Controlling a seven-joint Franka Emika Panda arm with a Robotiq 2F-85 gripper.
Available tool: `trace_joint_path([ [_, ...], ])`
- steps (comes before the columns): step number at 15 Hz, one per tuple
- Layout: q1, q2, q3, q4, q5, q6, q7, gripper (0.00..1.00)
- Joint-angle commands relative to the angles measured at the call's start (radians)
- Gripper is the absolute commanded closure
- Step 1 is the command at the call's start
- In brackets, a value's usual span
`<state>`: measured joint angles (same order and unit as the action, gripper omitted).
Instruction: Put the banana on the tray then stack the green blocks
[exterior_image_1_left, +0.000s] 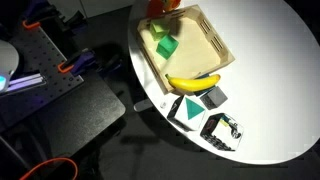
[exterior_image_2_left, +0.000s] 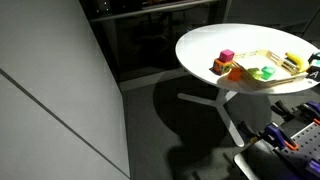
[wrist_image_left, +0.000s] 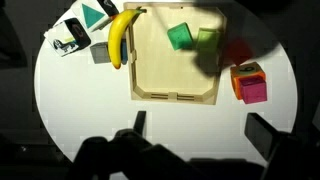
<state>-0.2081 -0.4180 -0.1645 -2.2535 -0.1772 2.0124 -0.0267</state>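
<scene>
**Operator:** Which step is in hand?

**Technician:** Step one, banana to tray, not yet carried out. The banana (wrist_image_left: 120, 38) lies on a blue block just outside the tray (wrist_image_left: 175, 70), lengthwise along one wall. Whether it touches the rim cannot be told. The gripper (wrist_image_left: 200, 135) hangs high above the counter with its fingers wide apart, holding nothing.

**Operator:** And the green blocks?

**Technician:** The green blocks (wrist_image_left: 180, 37) are both inside the tray, side by side near its far wall, the bright one next to the paler one. They are not stacked; that is step two.

**Operator:** What does the next move call for?

**Technician:** Travel over the banana, then descend with the fingers across its narrow width at mid-length (the curve makes the ends a poor hold). Clearance is tight. The tray wall is on one side, with a grey block (wrist_image_left: 98, 52) and a dark green triangle (wrist_image_left: 97, 14) close on the other. Lift clear of the wall before moving inward.

**Operator:** Surface and room?

**Technician:** A round white counter, smooth, on a pedestal foot. An orange and pink block (wrist_image_left: 248, 82) stands outside the tray on the side away from the banana. The room is dim, with a dark floor
</scene>
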Motion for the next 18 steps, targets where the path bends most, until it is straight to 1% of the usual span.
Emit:
trace_joint_path([
  [1,0.004,0.000,-0.003,0.003,-0.001,-0.002,0.001,0.00],
  [5,0.001,0.037,-0.011,0.016,0.001,-0.004,0.000,0.00],
  [11,-0.001,0.139,-0.037,0.049,0.016,-0.030,-0.018,0.00],
  [18,-0.006,0.277,-0.067,0.100,0.027,-0.131,-0.049,0.00],
])
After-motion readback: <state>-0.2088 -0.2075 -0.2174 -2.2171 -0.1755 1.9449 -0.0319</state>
